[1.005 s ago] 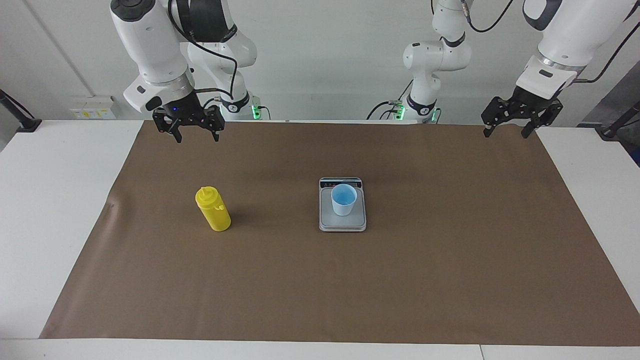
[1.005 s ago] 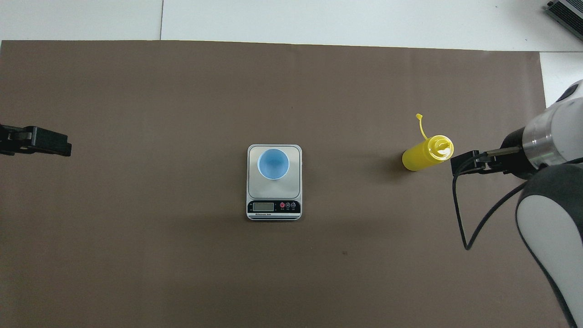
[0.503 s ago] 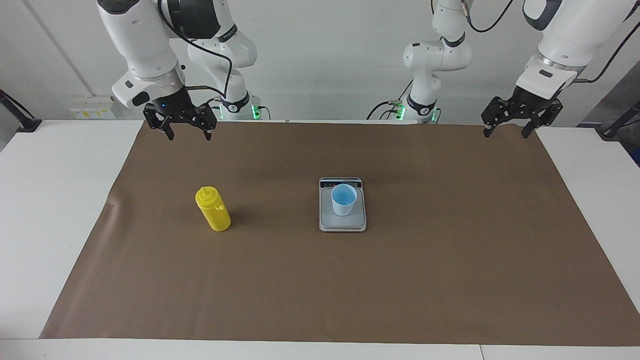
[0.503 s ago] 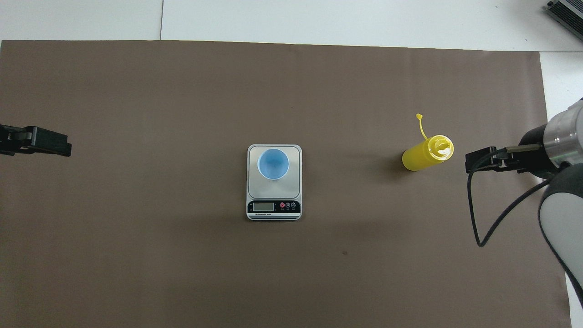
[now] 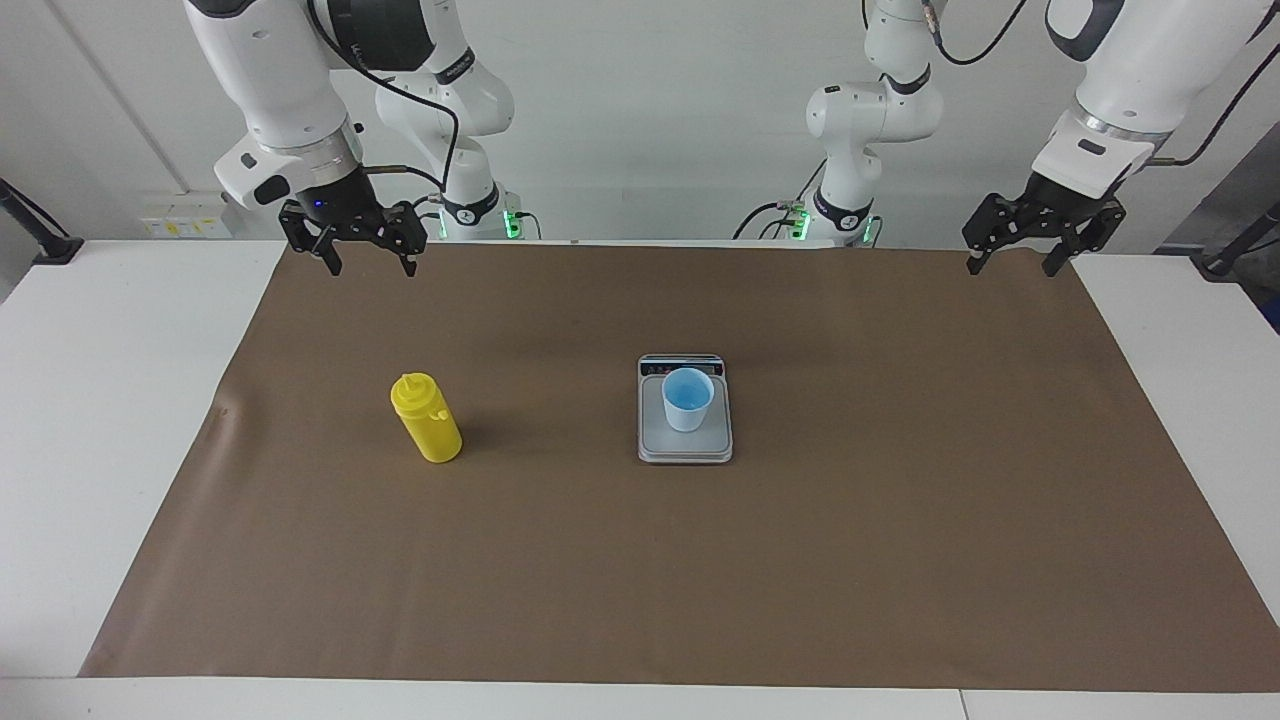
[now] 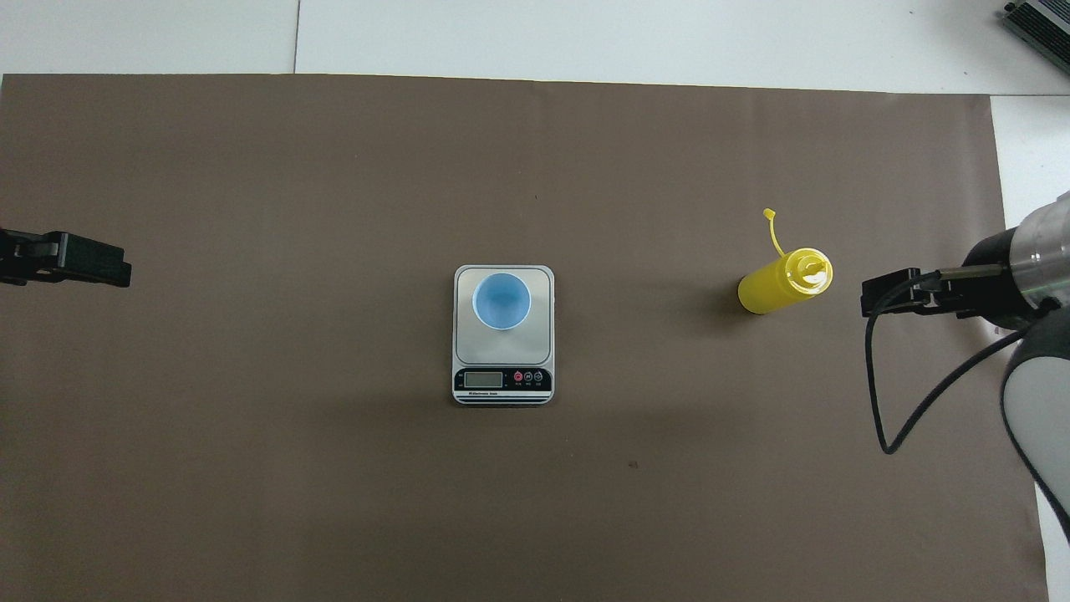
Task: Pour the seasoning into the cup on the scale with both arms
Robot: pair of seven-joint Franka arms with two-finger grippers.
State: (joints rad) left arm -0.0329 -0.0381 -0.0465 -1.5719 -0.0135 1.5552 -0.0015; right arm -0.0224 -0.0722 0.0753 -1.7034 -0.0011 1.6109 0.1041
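Note:
The seasoning point(image 5: 427, 420) is a yellow squeeze bottle standing upright on the mat toward the right arm's end, its tethered cap point(image 6: 769, 216) hanging off the nozzle. The light blue cup point(image 5: 687, 398) stands on the silver-grey scale point(image 5: 685, 447) at mid-table. The scale's display strip point(image 6: 501, 380) faces the robots. My right gripper point(image 5: 369, 268) hangs open and empty over the mat's right-arm end, midway front to back, well apart from the seasoning point(image 6: 782, 284). My left gripper point(image 5: 1010, 266) waits open and empty over the middle of the mat's edge at the left arm's end.
A brown mat point(image 5: 640, 580) covers most of the white table point(image 5: 110, 420). A grey device point(image 6: 1041, 21) lies at the table's farthest corner, at the right arm's end. The right arm's black cable point(image 6: 878, 393) loops below its wrist.
My right gripper has risen and drawn back toward the right arm's end of the table, away from the seasoning. The left arm, bottle, cup and scale have not moved.

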